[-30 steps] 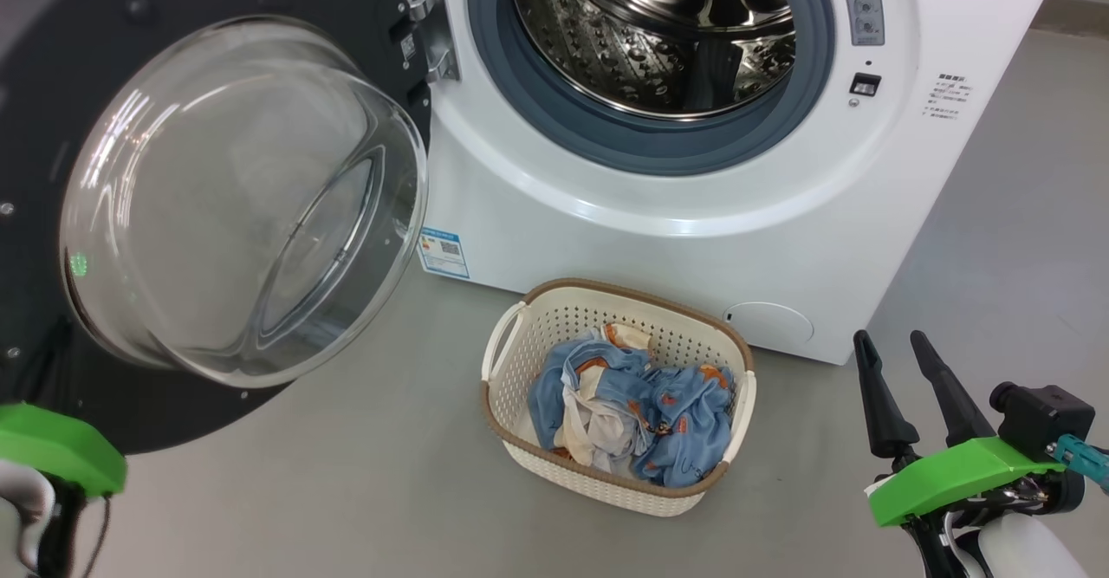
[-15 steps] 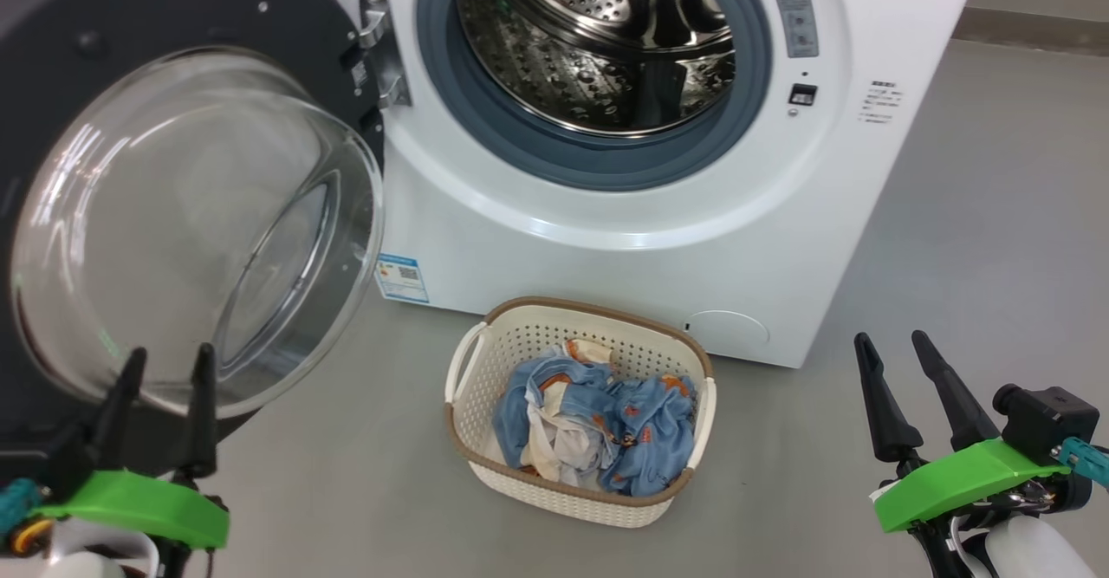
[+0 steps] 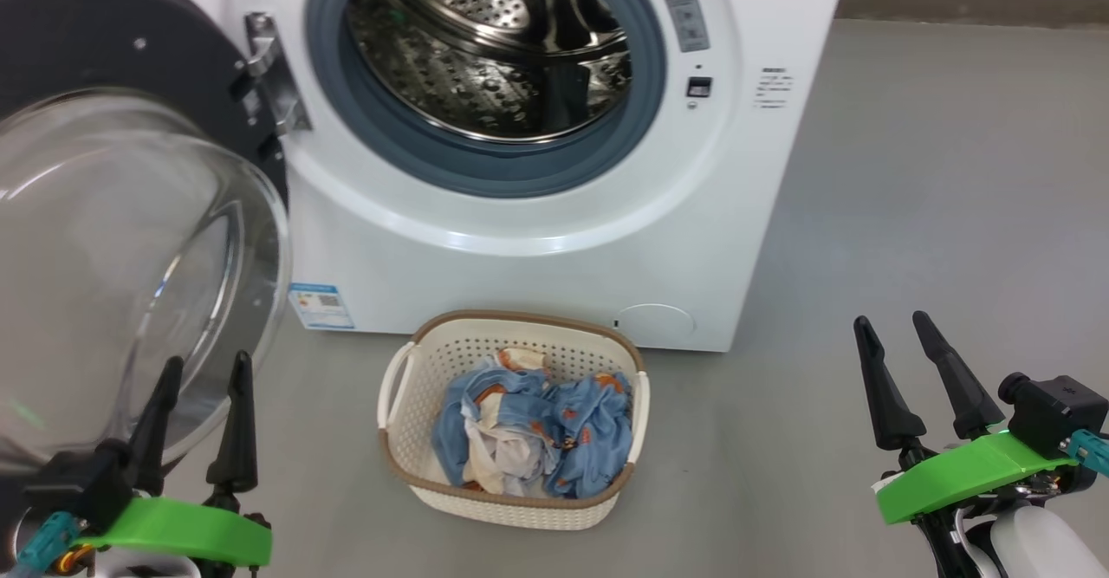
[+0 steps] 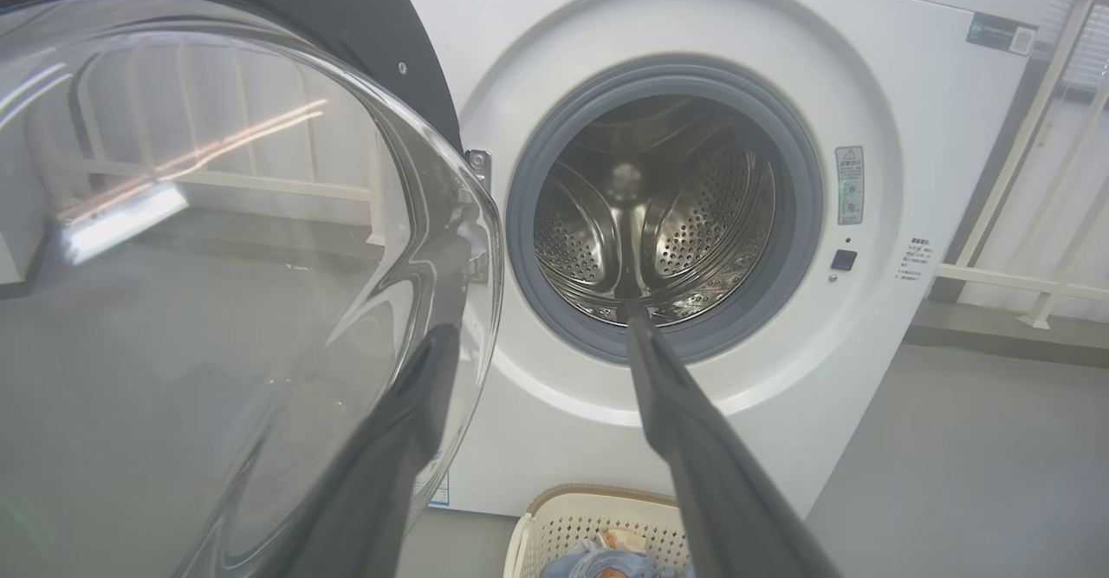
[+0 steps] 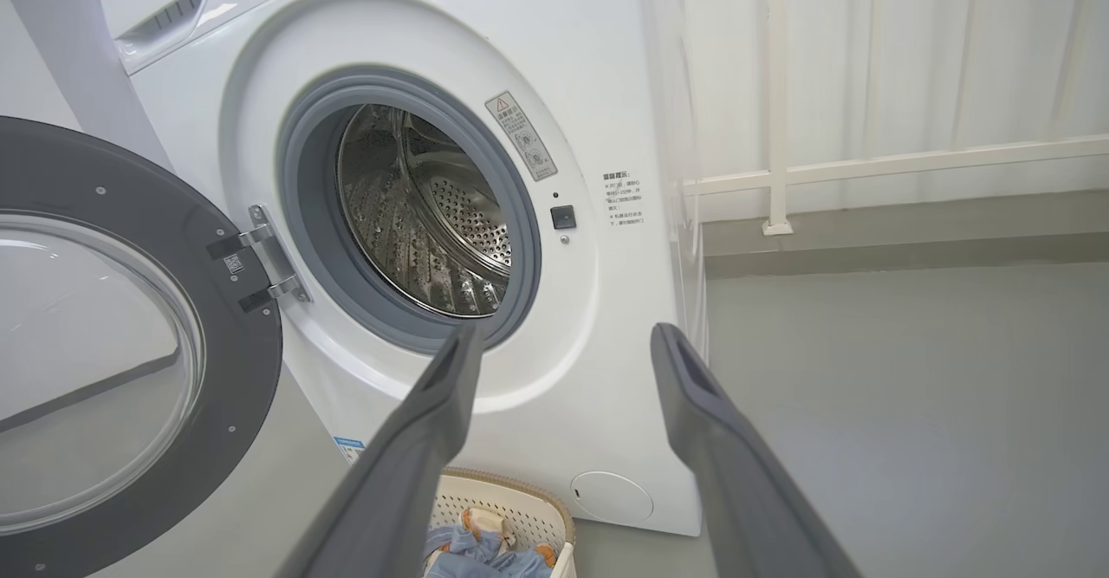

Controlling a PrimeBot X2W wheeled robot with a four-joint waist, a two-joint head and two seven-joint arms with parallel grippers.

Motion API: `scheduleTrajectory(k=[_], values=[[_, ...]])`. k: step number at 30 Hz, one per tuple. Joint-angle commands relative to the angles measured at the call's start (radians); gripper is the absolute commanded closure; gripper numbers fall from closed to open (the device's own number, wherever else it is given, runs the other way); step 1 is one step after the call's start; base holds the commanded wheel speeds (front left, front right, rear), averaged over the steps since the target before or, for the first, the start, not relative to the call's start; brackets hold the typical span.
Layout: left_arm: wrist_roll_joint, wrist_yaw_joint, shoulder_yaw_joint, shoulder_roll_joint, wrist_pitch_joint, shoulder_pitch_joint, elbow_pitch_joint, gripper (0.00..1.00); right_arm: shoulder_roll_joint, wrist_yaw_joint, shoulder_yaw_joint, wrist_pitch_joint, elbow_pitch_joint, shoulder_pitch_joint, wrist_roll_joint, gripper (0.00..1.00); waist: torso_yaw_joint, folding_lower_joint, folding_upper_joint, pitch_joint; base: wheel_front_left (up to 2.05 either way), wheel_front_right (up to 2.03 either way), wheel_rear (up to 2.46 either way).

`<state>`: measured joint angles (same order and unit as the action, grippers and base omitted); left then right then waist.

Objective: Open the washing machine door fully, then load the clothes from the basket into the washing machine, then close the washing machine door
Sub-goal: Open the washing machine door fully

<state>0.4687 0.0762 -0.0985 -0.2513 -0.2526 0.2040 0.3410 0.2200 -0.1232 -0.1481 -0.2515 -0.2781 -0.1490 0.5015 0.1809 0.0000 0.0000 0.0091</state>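
Observation:
The white washing machine (image 3: 520, 257) stands with its round black washing machine door (image 3: 104, 240) swung wide to the left, glass bowl facing me. The steel drum (image 3: 485, 49) holds nothing. On the floor before the machine sits the cream basket (image 3: 511, 500) with blue bear-print clothes (image 3: 537, 426) in it. My left gripper (image 3: 206, 361) is open at the lower left, just in front of the door's glass. Low on the right, away from the basket, my right gripper (image 3: 891, 322) is open as well. The door (image 4: 217, 283) and drum (image 4: 650, 223) also show in the left wrist view.
Grey floor (image 3: 910, 214) stretches to the right of the machine. A white railing (image 5: 866, 162) with curtains runs along the wall behind and to the right. A blue label (image 3: 319, 305) marks the machine's lower front corner.
The head camera has swung right, so the machine and basket sit further left in the picture. My left gripper has come further into view with its fingers apart. The right gripper has hardly moved.

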Motion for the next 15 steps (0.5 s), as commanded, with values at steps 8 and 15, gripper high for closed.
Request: scheduleTrajectory(k=[8, 15], values=[[-0.022, -0.007, 0.064, 0.007, -0.009, -0.025, -0.062, 0.00, 0.024, -0.008, -0.022, -0.010, 0.043, -0.006, -0.009, 0.00, -0.113, 0.0000, 0.0000, -0.007, 0.00, 0.00, 0.00], [-0.021, 0.012, 0.081, 0.034, -0.009, -0.042, -0.079, 0.00, 0.028, -0.008, -0.026, -0.010, 0.044, -0.013, -0.005, 0.00, -0.144, 0.0000, 0.0000, -0.010, 0.00, 0.00, 0.00]])
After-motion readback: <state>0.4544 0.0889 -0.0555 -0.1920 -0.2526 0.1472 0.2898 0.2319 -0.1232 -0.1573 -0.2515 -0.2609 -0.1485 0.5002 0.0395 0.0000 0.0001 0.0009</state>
